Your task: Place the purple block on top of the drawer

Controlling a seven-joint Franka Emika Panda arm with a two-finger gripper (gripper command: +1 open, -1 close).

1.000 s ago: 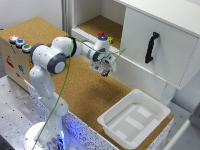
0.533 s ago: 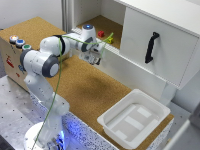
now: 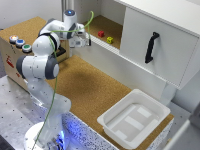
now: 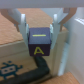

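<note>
In the wrist view the purple block, marked with a yellow letter A, sits between my gripper's two pale fingers, which are shut on its sides. Beneath it lie light wood with a blue drawing and a black handle. In the exterior view my gripper hangs at the back of the cork table, to the right of the drawer, a light-wood box whose upper front edge carries three round coloured buttons. At this size the exterior view does not resolve the block.
A white cabinet door with a long black handle stands at the exterior view's right. In the open shelf beside it lie a red block and a yellow block. A white tray rests at the front right.
The arm has swung toward the exterior view's left, carrying my gripper away from the cabinet opening and closer to the drawer.
</note>
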